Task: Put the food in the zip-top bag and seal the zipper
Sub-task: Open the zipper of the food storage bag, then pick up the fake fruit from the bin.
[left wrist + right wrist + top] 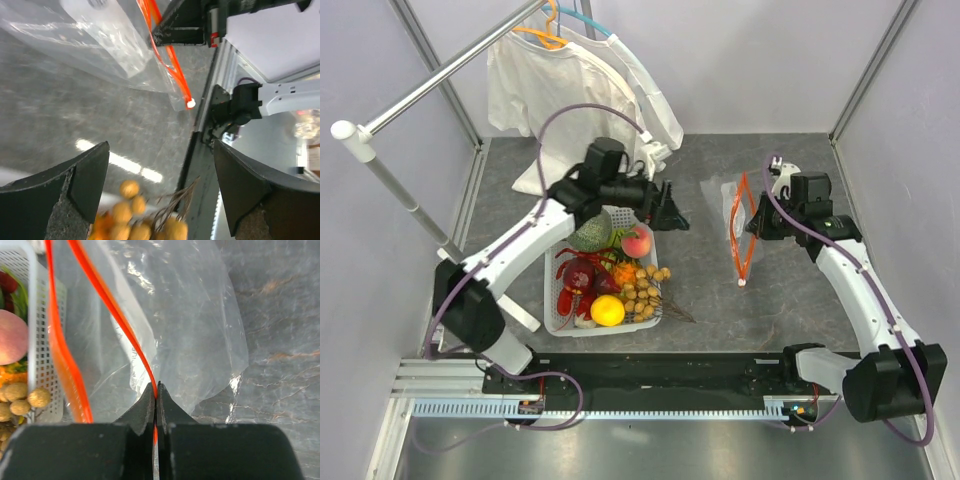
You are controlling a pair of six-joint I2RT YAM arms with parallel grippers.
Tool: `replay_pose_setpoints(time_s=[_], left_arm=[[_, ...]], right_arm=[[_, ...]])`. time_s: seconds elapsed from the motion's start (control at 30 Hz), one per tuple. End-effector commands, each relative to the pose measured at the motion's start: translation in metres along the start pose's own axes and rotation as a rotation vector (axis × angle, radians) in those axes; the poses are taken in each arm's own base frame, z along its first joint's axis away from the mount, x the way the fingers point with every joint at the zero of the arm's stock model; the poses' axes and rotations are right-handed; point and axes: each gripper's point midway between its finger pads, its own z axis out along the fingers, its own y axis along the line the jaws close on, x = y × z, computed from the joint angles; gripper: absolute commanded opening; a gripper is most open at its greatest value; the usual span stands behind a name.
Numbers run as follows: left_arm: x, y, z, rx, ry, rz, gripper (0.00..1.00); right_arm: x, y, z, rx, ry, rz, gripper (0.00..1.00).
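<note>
Top external: right claw (756, 226) pinching zipper (740, 262) at 3 o'clock, mouth gaping; left claw (670, 212), spread, should straddle the peach (637, 241) squarely before closing.

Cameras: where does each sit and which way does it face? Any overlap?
Top external: above and behind the robot, looking down on the table; left arm and right arm show, left gripper by the basket, right gripper at the bag.
Left wrist: on the left arm, facing across the table toward the bag; own open fingers low in frame.
Right wrist: on the right arm, facing bag and basket; own fingers shut on the zipper.
Shared: both wrist views show bag and zipper.
</note>
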Motion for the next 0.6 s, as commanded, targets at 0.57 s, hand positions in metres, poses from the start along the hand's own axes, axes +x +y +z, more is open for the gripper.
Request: replay_pose_setpoints(time_s=[0.57], left_arm=[[0.067,0.139,-0.219,-0.562,0.349,0.293,0.78]], right_arm=[[0.011,0.033,0.054,-0.137,0.042,0.053,0.0]])
